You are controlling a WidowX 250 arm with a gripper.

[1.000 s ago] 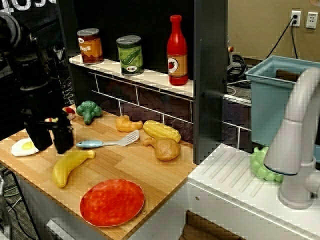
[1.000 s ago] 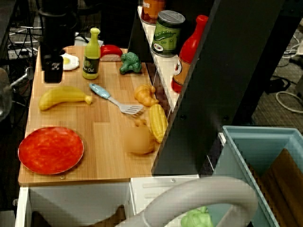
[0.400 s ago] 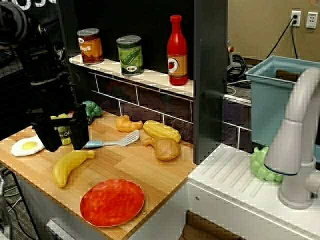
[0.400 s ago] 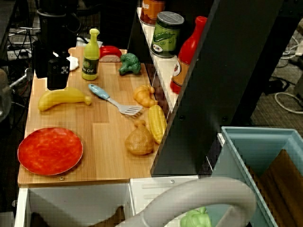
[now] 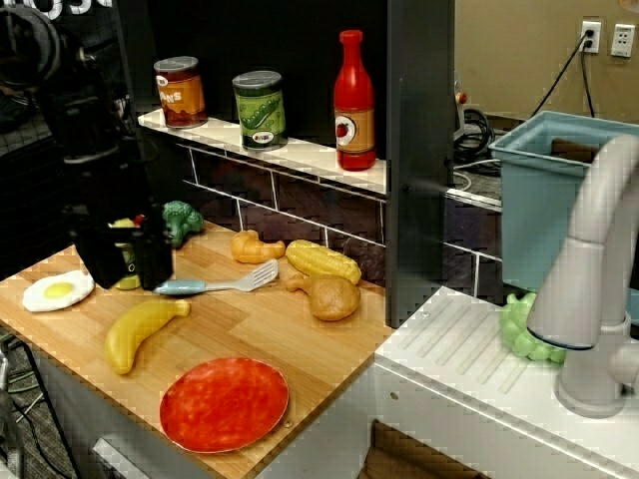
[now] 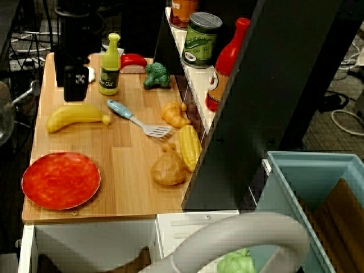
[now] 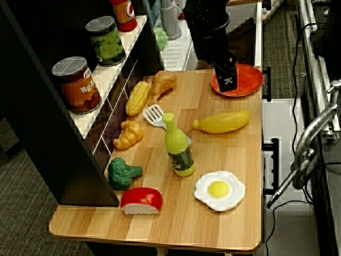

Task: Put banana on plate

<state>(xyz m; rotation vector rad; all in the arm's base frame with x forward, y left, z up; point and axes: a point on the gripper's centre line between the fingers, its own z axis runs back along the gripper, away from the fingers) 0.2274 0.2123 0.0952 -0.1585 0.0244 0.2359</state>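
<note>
From my third camera I see the oil bottle (image 7: 178,149) whole; the hand (image 5: 125,261) hides it in the first. Banana (image 5: 140,332) lies on the tabletop (image 6: 131,170) beside the plate (image 5: 224,403); I cannot tell the hand's grip

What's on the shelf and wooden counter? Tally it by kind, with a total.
Cans: 2 (orange can, green can)
Bottles: 2 (red bottle, oil bottle)
Plate: 1
Spatula: 1
Toy foods: 7 (banana, corn, drumstick, croissant, broccoli, egg, red slice)
Total: 13
</note>
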